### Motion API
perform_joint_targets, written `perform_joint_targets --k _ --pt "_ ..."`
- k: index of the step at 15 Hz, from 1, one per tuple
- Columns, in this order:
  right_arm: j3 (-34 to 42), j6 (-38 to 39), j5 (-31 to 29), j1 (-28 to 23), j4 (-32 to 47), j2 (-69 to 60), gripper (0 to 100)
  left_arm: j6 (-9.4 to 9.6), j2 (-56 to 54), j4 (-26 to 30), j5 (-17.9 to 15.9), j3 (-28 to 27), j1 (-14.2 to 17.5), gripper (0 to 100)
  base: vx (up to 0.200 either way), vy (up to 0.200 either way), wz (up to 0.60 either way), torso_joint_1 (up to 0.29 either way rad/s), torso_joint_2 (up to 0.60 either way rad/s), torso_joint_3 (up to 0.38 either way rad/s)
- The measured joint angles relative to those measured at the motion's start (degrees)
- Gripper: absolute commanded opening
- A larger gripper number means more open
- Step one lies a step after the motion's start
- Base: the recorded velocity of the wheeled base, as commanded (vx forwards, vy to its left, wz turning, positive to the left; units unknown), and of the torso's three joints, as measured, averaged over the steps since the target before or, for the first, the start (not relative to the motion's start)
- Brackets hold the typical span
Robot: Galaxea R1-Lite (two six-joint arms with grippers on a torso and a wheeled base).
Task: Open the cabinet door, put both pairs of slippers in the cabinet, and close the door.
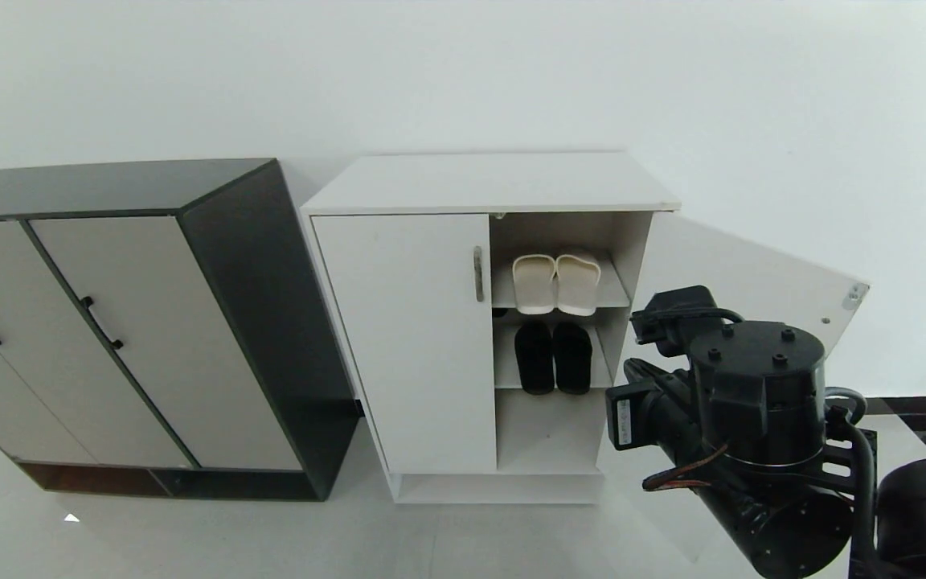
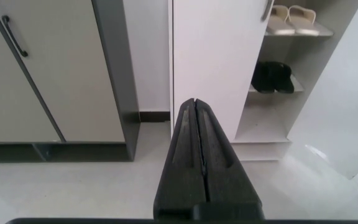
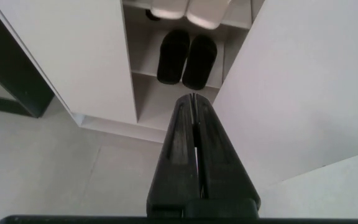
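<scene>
Two black slippers (image 3: 174,56) beyond right end effector (image 3: 194,98)

Right of centre in the head view, the white cabinet's (image 1: 399,338) upper shelf (image 1: 503,291) carries a cream pair of slippers (image 1: 555,283), side by side. The shelf below (image 1: 505,366) carries a black pair (image 1: 553,358). The cabinet stands on the pale floor (image 1: 270,539).

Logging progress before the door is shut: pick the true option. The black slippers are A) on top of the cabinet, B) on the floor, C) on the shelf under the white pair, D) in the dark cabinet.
C: the black slippers lie on the shelf right beneath the white slippers inside the open white cabinet.
</scene>
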Motion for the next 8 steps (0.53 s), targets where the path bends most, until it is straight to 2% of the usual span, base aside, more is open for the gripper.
perform_joint_targets --k 8 --pt "0.0 0.0 0.0 0.0 0.0 0.04 0 0.0 0.0 0.02 0.0 0.0 0.0 0 0.0 0.0 0.0 0.207 -0.53 -0.314"
